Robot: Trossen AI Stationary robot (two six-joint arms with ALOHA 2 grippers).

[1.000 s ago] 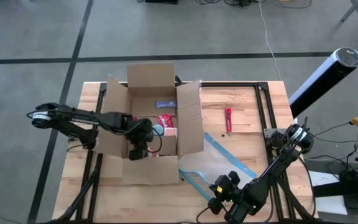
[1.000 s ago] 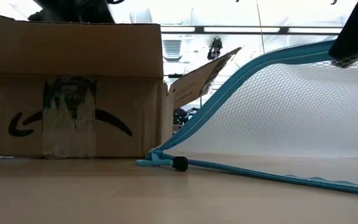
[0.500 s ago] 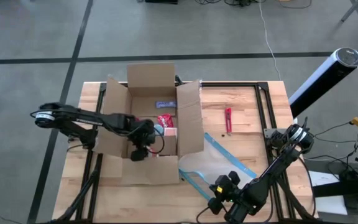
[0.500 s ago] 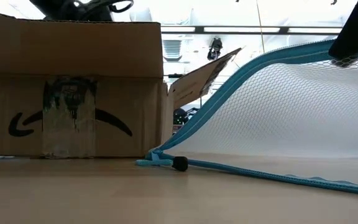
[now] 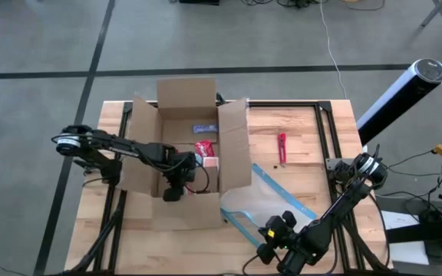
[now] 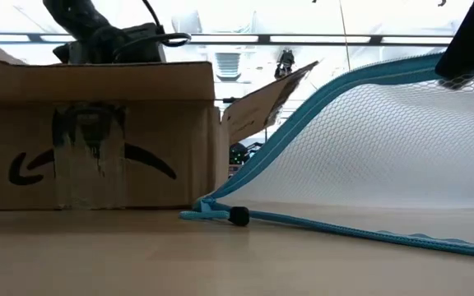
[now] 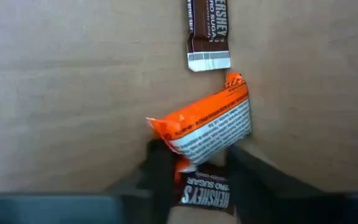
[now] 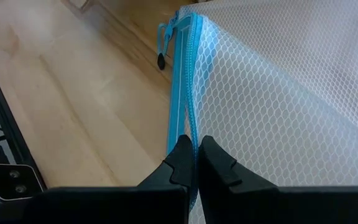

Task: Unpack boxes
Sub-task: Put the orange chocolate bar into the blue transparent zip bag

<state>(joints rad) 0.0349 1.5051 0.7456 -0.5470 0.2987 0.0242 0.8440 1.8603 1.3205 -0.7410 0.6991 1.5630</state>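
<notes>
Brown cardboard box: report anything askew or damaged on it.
The brown corrugated cardboard box has a scuffed, torn patch over the black printed mark on its front wall, seen in the low view. Its flaps splay open unevenly. Nothing has spilled; the left gripper works inside it, around an orange wrapped candy.

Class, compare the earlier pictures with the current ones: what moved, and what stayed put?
The left gripper has shifted rightward and lower inside the open brown cardboard box, now straddling an orange snack wrapper. The right gripper still pinches the blue-edged mesh pouch; the small red tool stayed put.
</notes>
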